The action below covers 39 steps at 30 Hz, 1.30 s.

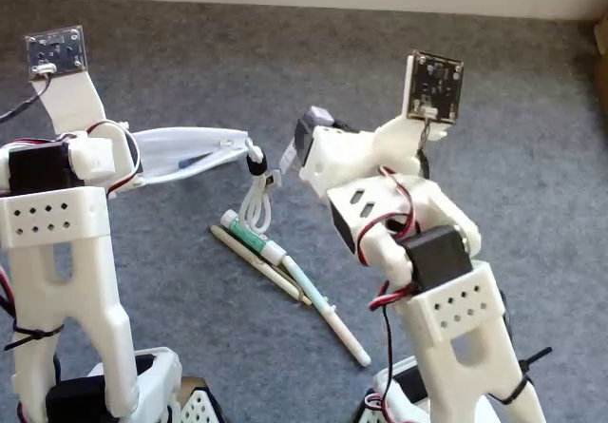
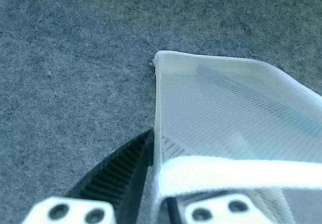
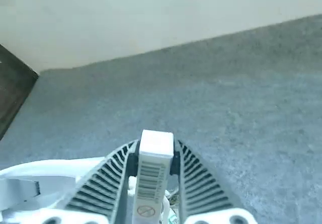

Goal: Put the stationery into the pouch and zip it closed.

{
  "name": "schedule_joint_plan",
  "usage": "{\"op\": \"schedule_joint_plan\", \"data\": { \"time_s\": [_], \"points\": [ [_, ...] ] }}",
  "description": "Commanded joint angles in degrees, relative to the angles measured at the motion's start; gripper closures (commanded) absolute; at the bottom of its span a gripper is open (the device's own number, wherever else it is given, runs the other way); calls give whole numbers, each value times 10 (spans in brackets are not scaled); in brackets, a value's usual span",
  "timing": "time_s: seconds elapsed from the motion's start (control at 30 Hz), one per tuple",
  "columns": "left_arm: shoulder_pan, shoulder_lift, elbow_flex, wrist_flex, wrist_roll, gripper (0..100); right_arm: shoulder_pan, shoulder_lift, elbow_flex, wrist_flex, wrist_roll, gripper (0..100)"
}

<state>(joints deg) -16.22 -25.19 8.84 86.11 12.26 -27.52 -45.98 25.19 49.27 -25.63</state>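
1. At one end of the pouch (image 2: 226,113), the left gripper (image 2: 156,153) clamps its edge.
2. Beside the pouch mouth, the right gripper (image 3: 156,151) pinches a white stationery piece (image 3: 153,171); inserting it likely needs lining up.
3. Pens (image 1: 285,271) lie near the pouch, not yet loaded.

Bare carpet (image 1: 190,52) beyond the pouch (image 1: 180,157); pens (image 1: 280,257) across the middle.

Soft, even daylight falls on the grey carpet (image 1: 171,52) in the high view, leaving only faint, soft-edged shadows. In the left wrist view the white pouch (image 2: 226,108) glows bright, nearly washed out along its hem. The right wrist view's pale wall (image 3: 151,17) is bright and featureless.
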Motion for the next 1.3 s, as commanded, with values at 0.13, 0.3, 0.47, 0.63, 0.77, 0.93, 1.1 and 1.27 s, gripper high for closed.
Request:
{"op": "schedule_joint_plan", "data": {
  "time_s": [0.13, 0.3, 0.47, 0.63, 0.77, 0.93, 1.1, 1.27],
  "points": [
    [7, -18, -2, -7, 6, 993, -78, -56, -6, -82, 167, 994],
    [7, -18, 1, -7, 6, 993, -147, -70, -7, -126, 256, 994],
    [7, -18, 7, -11, 5, 993, -190, -66, -1, -167, 302, 994],
    [7, -18, 8, -11, 5, 993, -221, -66, 62, -262, 344, 994],
    [7, -18, 7, -11, 5, 993, -240, -66, 152, -393, 382, 994],
    [7, -18, 8, -11, 5, 993, -244, -66, 239, -523, 396, 994],
    [7, -18, 7, -11, 5, 993, -242, -42, 283, -620, 396, 994],
    [7, -18, 7, -11, 5, 993, -233, 58, 284, -698, 397, 994]
  ]
}}
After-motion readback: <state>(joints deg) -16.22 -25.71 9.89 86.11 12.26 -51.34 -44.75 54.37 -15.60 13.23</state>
